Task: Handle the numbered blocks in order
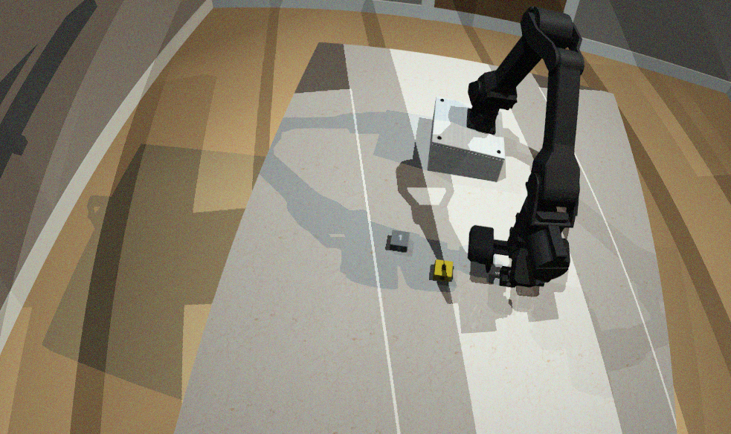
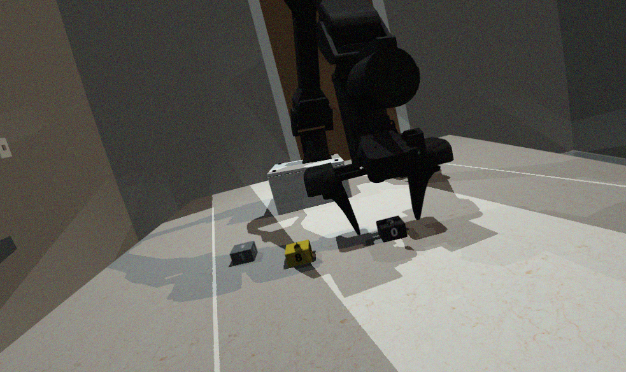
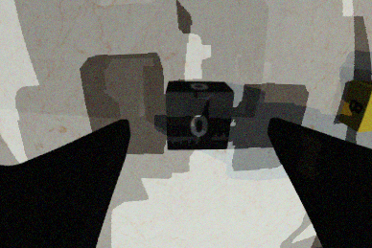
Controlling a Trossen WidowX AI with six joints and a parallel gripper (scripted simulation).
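Note:
My gripper [image 2: 388,226] [image 3: 201,126] is open, its fingers wide apart and low over the table. The black block with 0 [image 2: 391,229] [image 3: 198,117] sits on the table between the two fingers, with a gap on each side; the arm hides it in the top view. The yellow block with 8 [image 1: 443,270] [image 2: 298,253] stands to the left of it in the top and exterior views, and at the right edge of the wrist view [image 3: 359,106]. The grey block with 1 [image 1: 399,240] [image 2: 243,252] stands farther left, out of the wrist view.
The white and grey box [image 1: 466,159] [image 2: 289,192] under the arm's base stands behind the blocks. The arm's shadows fall across the pale table [image 1: 303,334] [image 2: 490,295] and over the blocks. The yellow block is outside the finger on its side.

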